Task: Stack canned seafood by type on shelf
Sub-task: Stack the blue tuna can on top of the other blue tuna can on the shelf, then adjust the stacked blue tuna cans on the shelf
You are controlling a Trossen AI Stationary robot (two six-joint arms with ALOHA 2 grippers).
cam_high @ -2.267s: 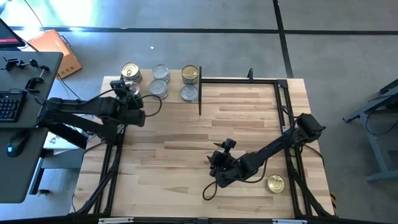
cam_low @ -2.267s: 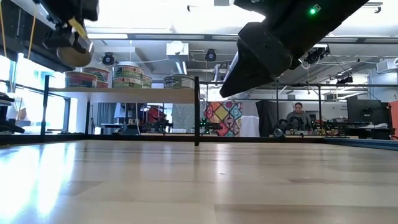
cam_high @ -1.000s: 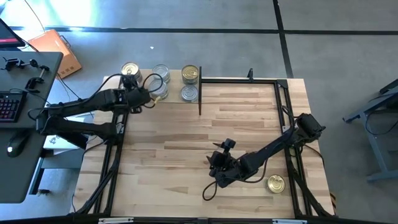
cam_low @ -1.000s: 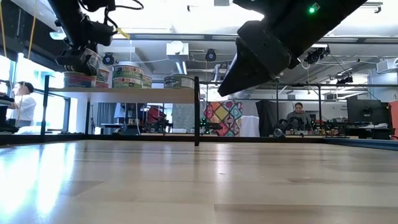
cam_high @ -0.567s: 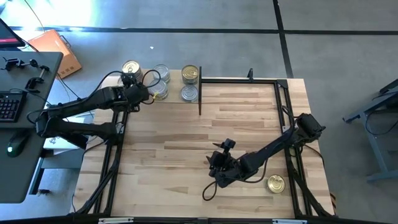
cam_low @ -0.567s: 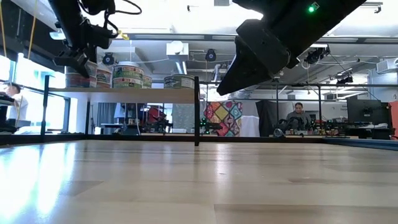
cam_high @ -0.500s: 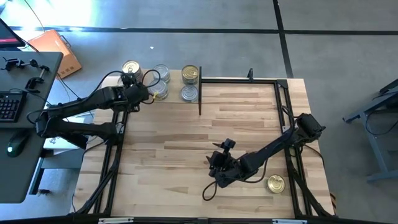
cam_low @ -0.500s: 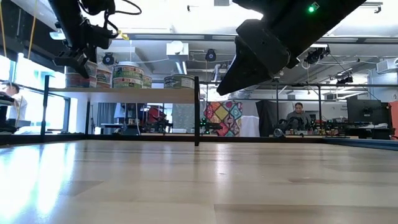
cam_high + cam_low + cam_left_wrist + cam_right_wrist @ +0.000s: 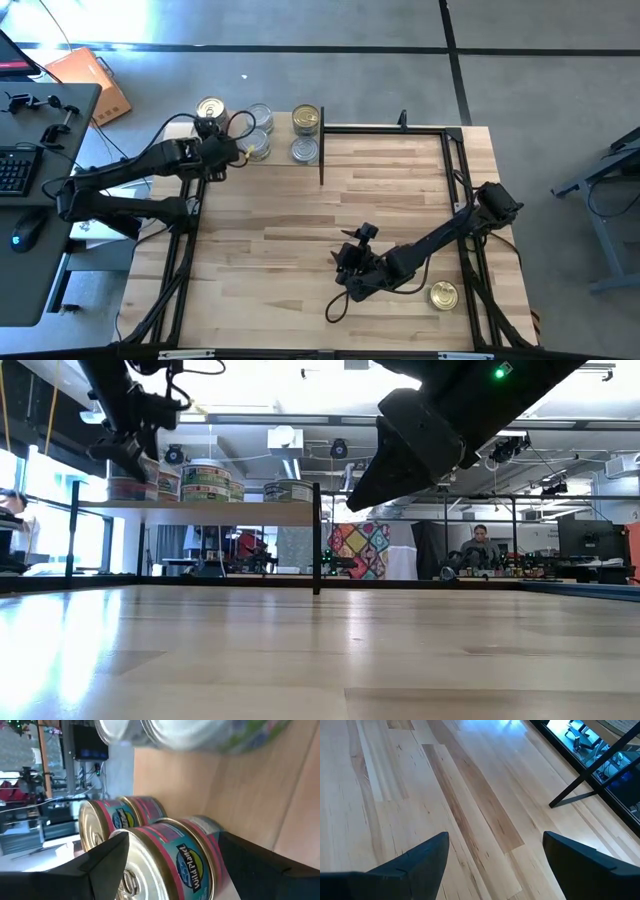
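The light-wood shelf (image 9: pixel 250 513) stands at the table's far left corner and carries several tins: silver-topped ones (image 9: pixel 258 118) and gold-topped ones (image 9: pixel 306 120). My left gripper (image 9: pixel 213 148) is at the shelf's left end, open, rolled on its side. In the left wrist view, a gold-topped, pink-labelled tin (image 9: pixel 170 860) shows between the fingers of my left gripper (image 9: pixel 175 834). A second pink-labelled tin (image 9: pixel 117 817) stands just behind it. One gold-topped tin (image 9: pixel 443 295) stands on the table near the right front corner. My right gripper (image 9: pixel 348 262) hangs open above the table's middle, left of that tin. My left gripper's fingers (image 9: pixel 107 865) show on either side of the near pink-labelled tin's lid end (image 9: pixel 142 870). Whether they touch it, I cannot tell. The tin stands upright on another pink-labelled tin.
A black upright (image 9: pixel 321 145) marks the shelf's right end. A black frame (image 9: pixel 385 128) runs along the table's far and right edges. Bare wood (image 9: pixel 470 795) lies under the right gripper. A desk with a keyboard (image 9: pixel 15 165) stands left of the table. A person (image 9: pixel 480 545) sits far behind.
My left gripper has carried a pink-labelled tin a little toward the shelf's far left end and down. The tin was tilted under the fingers above the shelf a second ago. It now stands upright on top of another pink-labelled tin. The right arm has kept still.
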